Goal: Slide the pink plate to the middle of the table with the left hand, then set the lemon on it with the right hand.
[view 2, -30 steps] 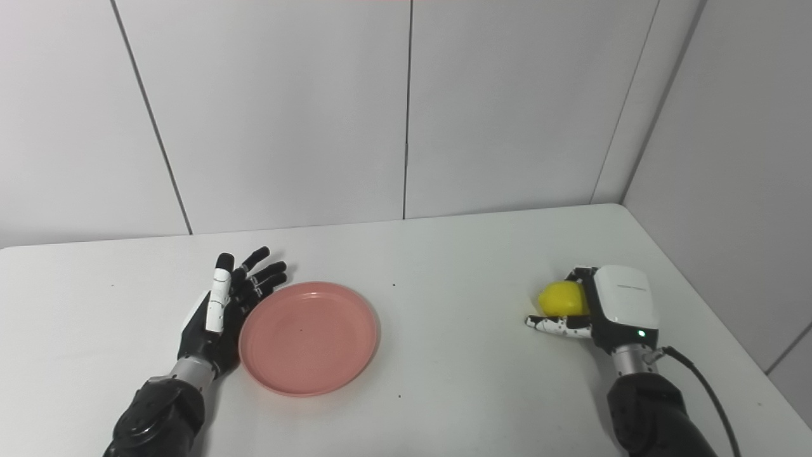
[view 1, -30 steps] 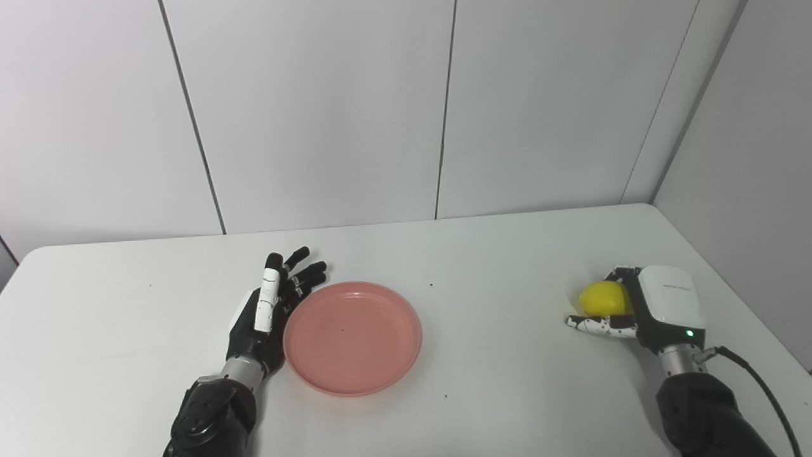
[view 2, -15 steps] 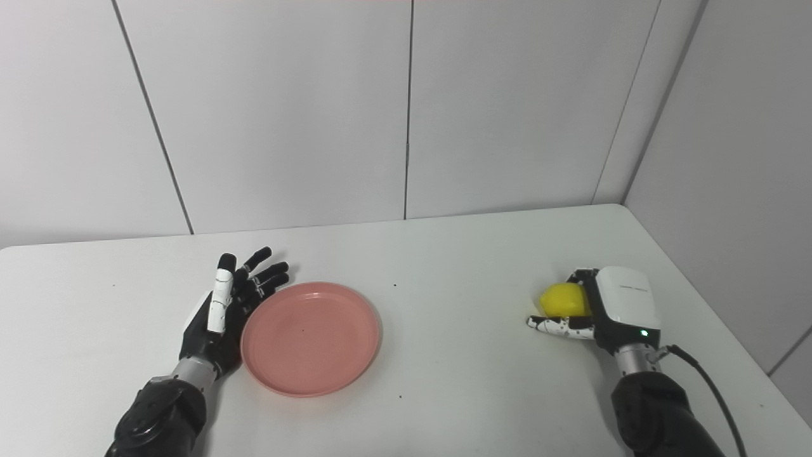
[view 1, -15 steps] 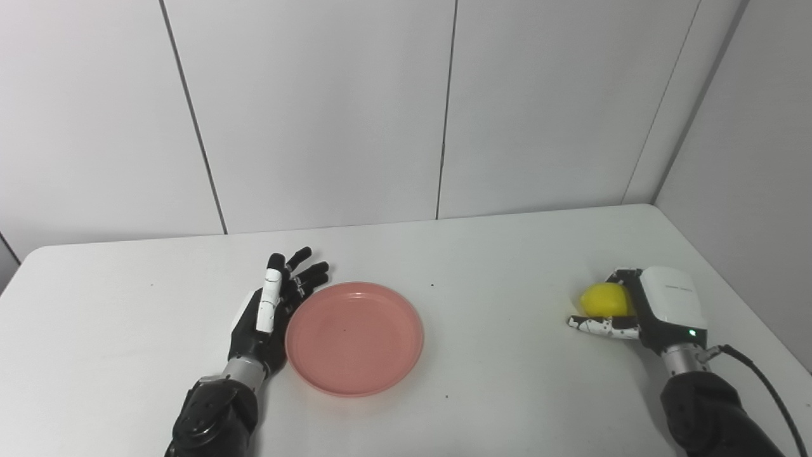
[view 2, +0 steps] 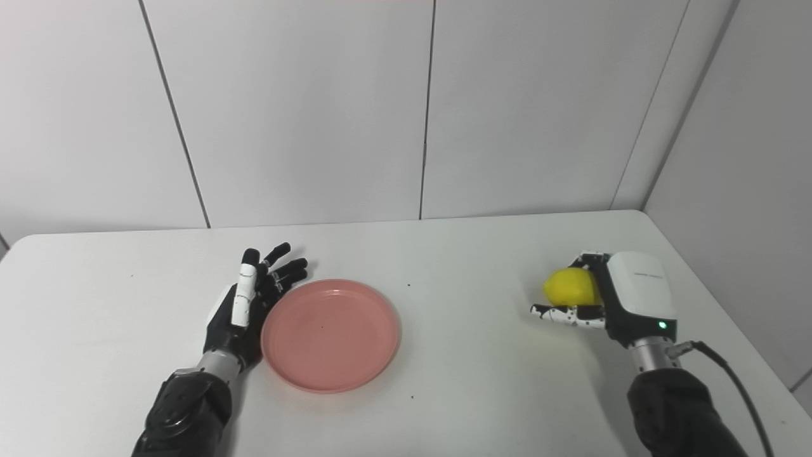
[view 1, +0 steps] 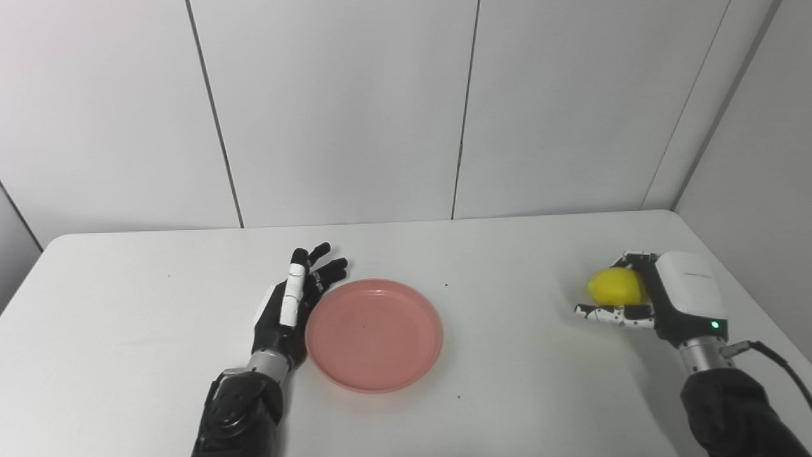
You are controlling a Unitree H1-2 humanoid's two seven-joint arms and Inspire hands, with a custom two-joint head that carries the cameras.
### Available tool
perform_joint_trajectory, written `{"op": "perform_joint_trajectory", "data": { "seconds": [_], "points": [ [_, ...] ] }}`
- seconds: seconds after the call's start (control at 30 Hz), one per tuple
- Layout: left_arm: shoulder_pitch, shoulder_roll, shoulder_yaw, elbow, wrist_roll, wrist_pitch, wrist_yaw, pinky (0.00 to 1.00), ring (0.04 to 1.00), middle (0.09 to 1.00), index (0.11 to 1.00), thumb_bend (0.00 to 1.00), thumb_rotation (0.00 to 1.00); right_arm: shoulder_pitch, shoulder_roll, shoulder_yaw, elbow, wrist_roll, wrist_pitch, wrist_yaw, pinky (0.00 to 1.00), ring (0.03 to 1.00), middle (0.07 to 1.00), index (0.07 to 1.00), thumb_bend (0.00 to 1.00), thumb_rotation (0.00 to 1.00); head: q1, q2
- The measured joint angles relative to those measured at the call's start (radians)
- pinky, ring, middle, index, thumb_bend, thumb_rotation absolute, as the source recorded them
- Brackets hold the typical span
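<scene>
The round pink plate [view 1: 374,334] lies flat on the white table [view 1: 520,387], a little left of its middle, with nothing on it. My left hand [view 1: 288,311] is open and rests on its edge against the plate's left rim, fingers stretched toward the back wall. At the right, my right hand [view 1: 666,298] is shut on the yellow lemon [view 1: 614,286], with the thumb below the fruit and the fingers curled over its far side. The lemon hangs just above the tabletop, with a faint shadow under it.
White wall panels stand close behind the table and along its right side. The table's right edge [view 1: 748,298] runs just beyond my right hand. A black cable [view 1: 783,371] trails from the right wrist.
The camera has shifted, moving the whole picture right. Against the table, my right hand has risen a little with the lemon and drifted left. The left hand and plate stay put.
</scene>
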Motion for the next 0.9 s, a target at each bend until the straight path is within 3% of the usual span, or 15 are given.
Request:
{"op": "perform_joint_trajectory", "data": {
  "seconds": [0.2,0.27,0.33,0.43,0.53,0.63,0.9],
  "points": [
    [0.000,-0.020,0.006,0.025,0.003,-0.049,0.005,1.00,0.837,0.792,0.845,0.93,0.94,-0.008,0.003,0.005,-0.076,-0.008,-0.022,0.028,0.17,0.220,0.296,0.349,0.63,0.49,0.035,-0.008],
    [0.001,-0.035,0.007,0.038,0.003,-0.073,0.002,0.99,0.840,0.794,0.841,0.93,0.95,-0.008,0.007,0.008,-0.089,-0.008,-0.038,0.029,0.16,0.211,0.287,0.352,0.63,0.48,0.044,-0.008],
    [0.003,-0.055,0.006,0.046,0.003,-0.091,0.000,0.96,0.839,0.794,0.833,0.93,0.94,-0.008,0.012,0.014,-0.102,-0.008,-0.059,0.029,0.15,0.197,0.272,0.341,0.63,0.41,0.052,-0.009],
    [0.003,-0.079,0.006,0.057,0.003,-0.108,-0.005,0.96,0.841,0.796,0.838,0.91,0.94,-0.009,0.021,0.020,-0.117,-0.006,-0.115,0.029,0.14,0.192,0.265,0.336,0.62,0.43,0.061,-0.012],
    [0.004,-0.085,0.007,0.067,0.003,-0.127,-0.005,0.94,0.836,0.792,0.839,0.90,0.94,-0.010,0.036,0.025,-0.147,-0.002,-0.128,0.040,0.14,0.187,0.261,0.343,0.62,0.44,0.064,-0.015],
    [0.002,-0.084,0.008,0.075,0.003,-0.137,-0.007,0.93,0.835,0.792,0.842,0.91,0.94,-0.021,0.061,0.049,-0.194,-0.008,-0.133,0.073,0.12,0.170,0.244,0.344,0.62,0.43,0.066,-0.015],
    [0.002,-0.084,0.007,0.078,0.003,-0.146,-0.015,0.96,0.837,0.790,0.840,0.91,0.93,-0.110,0.133,0.138,-0.193,-0.053,-0.144,0.143,0.14,0.190,0.269,0.350,0.63,0.44,0.074,-0.014]
  ]
}}
